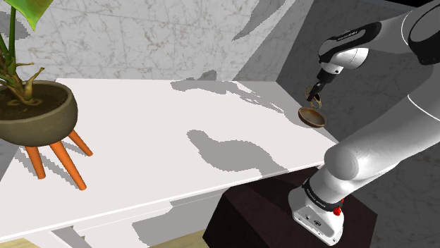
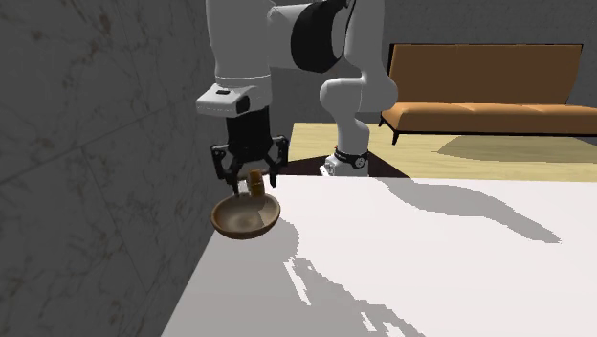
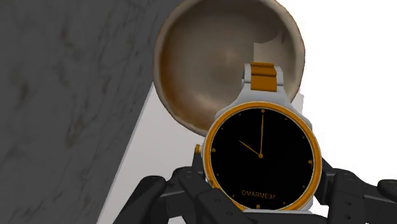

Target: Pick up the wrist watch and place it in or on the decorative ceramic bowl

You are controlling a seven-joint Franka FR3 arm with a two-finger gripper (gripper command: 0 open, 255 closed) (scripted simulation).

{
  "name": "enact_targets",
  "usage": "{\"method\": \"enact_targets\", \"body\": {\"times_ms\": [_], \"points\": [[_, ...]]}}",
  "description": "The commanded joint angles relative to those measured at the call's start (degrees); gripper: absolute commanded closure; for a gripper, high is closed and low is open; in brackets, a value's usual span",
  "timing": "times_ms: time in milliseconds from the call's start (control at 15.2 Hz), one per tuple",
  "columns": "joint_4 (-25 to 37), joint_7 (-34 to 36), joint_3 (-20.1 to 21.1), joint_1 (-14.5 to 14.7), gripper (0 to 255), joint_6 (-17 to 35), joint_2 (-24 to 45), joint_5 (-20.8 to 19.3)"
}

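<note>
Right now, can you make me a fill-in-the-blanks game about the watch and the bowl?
The gripper is shut on the ____.
The watch hangs right above the brown ____.
The bowl stands on a ____ table.
The watch's face is ____ with gold hands.
Missing words: watch, bowl, white, black.

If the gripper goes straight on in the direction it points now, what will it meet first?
Most likely the inside of the brown bowl, directly below it. The wrist watch clasped in the gripper would touch before the fingers; the gap is hard to judge.
</note>
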Motion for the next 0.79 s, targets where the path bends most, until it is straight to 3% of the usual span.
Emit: {"method": "enact_targets", "body": {"times_ms": [0,132,726], "points": [[-1.7,-2.2,-1.4,-1.4,255,0.5,-1.4,-1.1],[-2.6,-3.9,-2.6,-2.5,255,0.6,-2.5,-2.0],[-5.8,-6.3,-3.4,-2.3,255,7.9,2.3,1.1]]}}
